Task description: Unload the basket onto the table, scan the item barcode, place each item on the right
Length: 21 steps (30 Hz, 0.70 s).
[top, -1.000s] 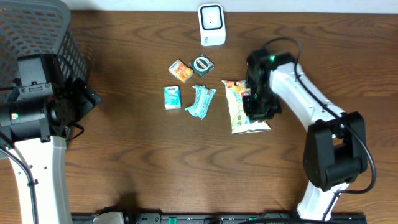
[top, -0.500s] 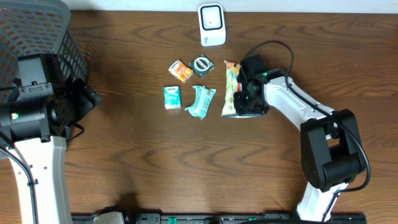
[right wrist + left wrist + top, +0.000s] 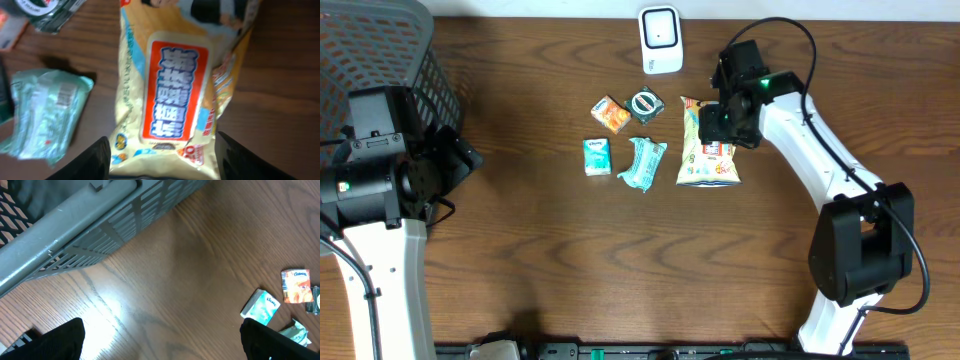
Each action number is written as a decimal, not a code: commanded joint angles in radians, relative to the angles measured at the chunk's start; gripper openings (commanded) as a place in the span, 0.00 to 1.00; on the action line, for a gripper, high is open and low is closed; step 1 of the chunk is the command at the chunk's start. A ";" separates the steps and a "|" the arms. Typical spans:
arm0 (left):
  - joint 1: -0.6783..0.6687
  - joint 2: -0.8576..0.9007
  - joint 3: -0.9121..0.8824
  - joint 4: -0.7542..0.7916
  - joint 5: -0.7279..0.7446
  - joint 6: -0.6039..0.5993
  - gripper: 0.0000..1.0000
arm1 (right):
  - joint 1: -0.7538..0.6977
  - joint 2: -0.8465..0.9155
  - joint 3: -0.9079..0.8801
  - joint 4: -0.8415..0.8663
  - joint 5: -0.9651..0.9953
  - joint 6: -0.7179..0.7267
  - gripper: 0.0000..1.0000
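Right wrist view: the right end effector [image 3: 162, 147] hangs wide open over the snack bag [image 3: 175, 85], gripping nothing.

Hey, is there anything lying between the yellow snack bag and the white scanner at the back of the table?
Nothing visible. The table between the snack bag and the scanner is bare wood. The round dark packet lies just left of that line, and the right gripper hangs open over the bag.
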 commanded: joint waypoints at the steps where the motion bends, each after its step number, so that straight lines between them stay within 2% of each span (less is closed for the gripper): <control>1: 0.003 0.000 0.002 0.000 -0.003 -0.010 0.98 | 0.036 0.029 0.012 0.009 0.175 0.053 0.59; 5: 0.003 0.000 0.002 -0.001 -0.003 -0.010 0.98 | 0.058 0.090 0.011 0.024 0.206 0.065 0.59; 11: 0.003 0.000 0.002 -0.001 -0.003 -0.010 0.98 | 0.067 0.190 0.011 -0.002 0.195 0.064 0.69; 21: 0.003 0.000 0.002 -0.001 -0.003 -0.010 0.97 | 0.066 0.102 0.122 -0.151 0.210 0.064 0.87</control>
